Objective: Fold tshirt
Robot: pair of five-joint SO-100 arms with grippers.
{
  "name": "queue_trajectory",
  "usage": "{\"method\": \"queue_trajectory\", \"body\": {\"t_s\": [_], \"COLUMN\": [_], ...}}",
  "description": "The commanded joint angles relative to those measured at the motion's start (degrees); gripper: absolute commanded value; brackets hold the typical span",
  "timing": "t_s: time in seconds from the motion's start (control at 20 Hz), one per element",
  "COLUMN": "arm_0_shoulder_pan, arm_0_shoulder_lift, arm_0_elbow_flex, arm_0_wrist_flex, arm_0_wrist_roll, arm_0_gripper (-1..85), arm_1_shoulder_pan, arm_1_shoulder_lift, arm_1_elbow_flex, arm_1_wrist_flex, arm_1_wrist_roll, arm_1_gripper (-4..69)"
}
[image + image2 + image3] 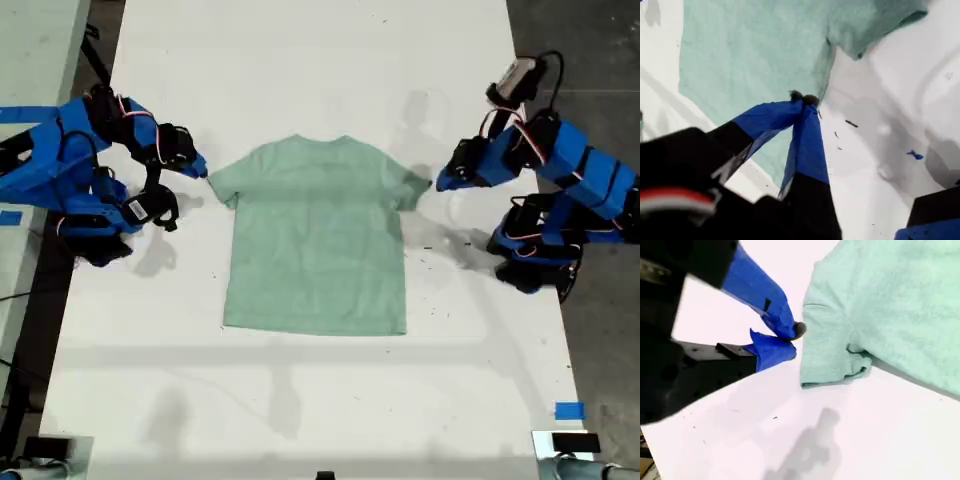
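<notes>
My first gripper [804, 100] has its blue-taped jaws together at the tips, over the side edge of the tshirt [755, 65] just below a sleeve; whether cloth is pinched between them I cannot tell. In the exterior view it sits at the sleeve on that view's right [437, 184]. My second gripper [790, 337] has its jaws nearly together, holding nothing, just beside the other sleeve's hem, at the exterior view's left [200, 168]. The tshirt [315, 235] lies flat and spread in the middle of the white table [300, 400], neck toward the exterior view's top.
</notes>
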State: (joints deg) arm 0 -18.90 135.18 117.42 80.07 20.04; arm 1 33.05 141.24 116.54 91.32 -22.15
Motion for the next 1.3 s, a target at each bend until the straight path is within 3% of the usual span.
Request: {"method": "queue_trajectory", "body": {"t_s": [0.0,0.25,0.5,0.65,0.75,0.95,1.25], "arm_0_shoulder_pan": [-4.92,-10.20,-10.46,-10.20,-10.20,-9.76,-9.58], "arm_0_shoulder_lift": [-6.06,-16.17,-19.78,-20.39,-20.39,-20.57,-21.80], "arm_0_elbow_flex": [-11.78,-24.96,-27.42,-27.42,-27.42,-27.42,-27.07], "arm_0_wrist_flex": [4.75,12.74,13.54,13.36,13.27,12.92,12.22], "arm_0_wrist_roll": [4.48,9.67,10.37,10.46,10.55,10.55,10.55], "arm_0_gripper": [0.1,0.3,0.7,0.7,0.7,0.7,0.8], "arm_1_shoulder_pan": [7.73,13.62,16.00,16.61,17.40,18.90,21.80], "arm_1_shoulder_lift": [-5.98,-16.08,-17.67,-18.54,-20.04,-22.15,-26.72], "arm_1_elbow_flex": [-9.49,-20.30,-20.57,-17.49,-15.64,-8.26,10.11], "arm_1_wrist_flex": [1.14,2.29,2.46,2.11,0.70,-7.12,-24.79], "arm_1_wrist_roll": [-7.73,-14.68,-18.37,-20.74,-21.80,-22.76,-23.82], "arm_1_gripper": [-1.2,-1.2,-1.2,33.1,31.6,32.2,32.3]}}
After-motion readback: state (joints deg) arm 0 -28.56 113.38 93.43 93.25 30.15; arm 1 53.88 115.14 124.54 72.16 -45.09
